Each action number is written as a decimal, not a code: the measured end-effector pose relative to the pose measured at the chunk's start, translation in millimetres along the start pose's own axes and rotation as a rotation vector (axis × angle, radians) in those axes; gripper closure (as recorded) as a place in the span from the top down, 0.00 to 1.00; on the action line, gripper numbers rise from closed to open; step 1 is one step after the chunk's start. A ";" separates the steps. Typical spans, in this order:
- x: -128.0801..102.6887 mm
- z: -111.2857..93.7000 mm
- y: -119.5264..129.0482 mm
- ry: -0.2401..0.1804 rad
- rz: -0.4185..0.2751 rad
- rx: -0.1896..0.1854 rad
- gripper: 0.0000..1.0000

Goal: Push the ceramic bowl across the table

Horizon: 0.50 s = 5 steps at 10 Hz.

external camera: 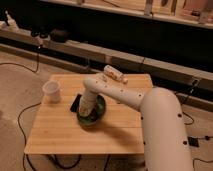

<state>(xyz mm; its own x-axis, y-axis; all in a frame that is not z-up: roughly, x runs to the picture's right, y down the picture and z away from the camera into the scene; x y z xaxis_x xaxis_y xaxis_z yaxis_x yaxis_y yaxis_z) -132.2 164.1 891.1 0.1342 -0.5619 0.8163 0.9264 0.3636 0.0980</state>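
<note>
The green ceramic bowl [98, 116] sits near the middle of the light wooden table [57, 137], right next to a black phone. My white arm reaches in from the right and bends down over the bowl. My gripper [86, 113] is at the bowl's left side, low at or inside its rim, and it covers much of the bowl. The bowl's inside is hidden by my arm.
A black phone [74, 104] lies just left of the bowl. A white translucent cup [51, 91] stands at the table's left back. A white bottle-like item [114, 74] lies at the back edge. Cables run over the floor around the table.
</note>
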 end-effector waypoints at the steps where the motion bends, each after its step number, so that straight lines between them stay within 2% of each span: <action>1: -7.7 -1.2 -5.7 -0.008 -0.033 -0.001 0.00; 3: -9.7 -12.4 -8.2 0.025 -0.072 -0.024 0.00; 5: 9.4 -55.2 1.7 0.150 -0.033 -0.055 0.00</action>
<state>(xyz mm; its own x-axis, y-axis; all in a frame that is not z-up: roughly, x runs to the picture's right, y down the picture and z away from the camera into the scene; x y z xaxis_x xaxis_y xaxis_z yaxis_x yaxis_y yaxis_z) -110.0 118.4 867.5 0.1509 -0.6785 0.7189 0.9484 0.3046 0.0884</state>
